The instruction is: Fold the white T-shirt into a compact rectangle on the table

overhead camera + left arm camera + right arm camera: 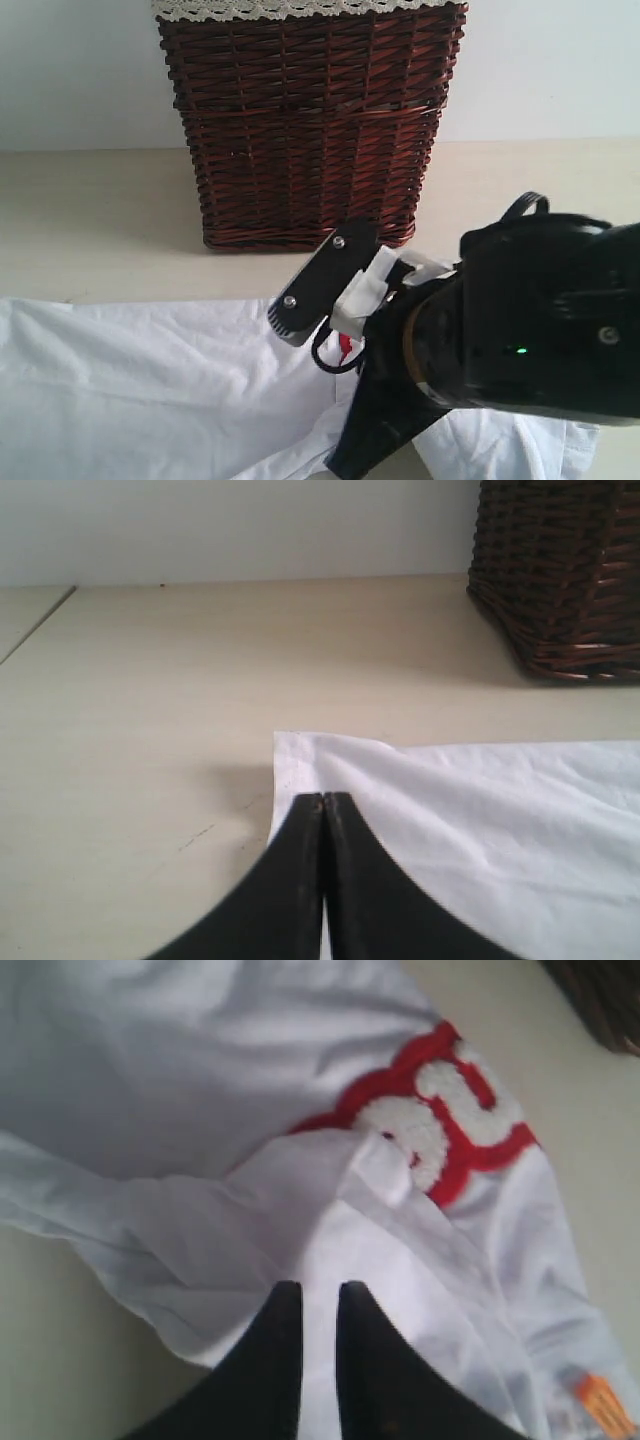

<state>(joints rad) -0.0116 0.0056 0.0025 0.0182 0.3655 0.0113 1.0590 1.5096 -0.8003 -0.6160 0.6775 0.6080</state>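
The white T-shirt (pixel 150 390) lies wrinkled across the near part of the table (pixel 90 220). My right gripper (pixel 320 1288) sits low over its right half, fingers a narrow gap apart with a raised white fold of shirt (pixel 200 1080) between them. The red band with fuzzy white letters (pixel 470 1150) lies just beyond that fold. In the exterior view the right arm's black body hides most of this, and the gripper (pixel 345 465) reaches down into the cloth. My left gripper (pixel 325 798) is shut on nothing, well above the table, with the shirt's (pixel 480 820) side edge near a corner in its view. It is outside the exterior view.
A tall dark brown wicker basket (pixel 310 120) with white lace trim stands on the table behind the shirt, also seen as the basket (pixel 560 570) beyond the cloth. A white wall rises behind. Bare table (pixel 150 680) spreads beside the shirt corner. An orange tag (pixel 600 1400) shows on the shirt.
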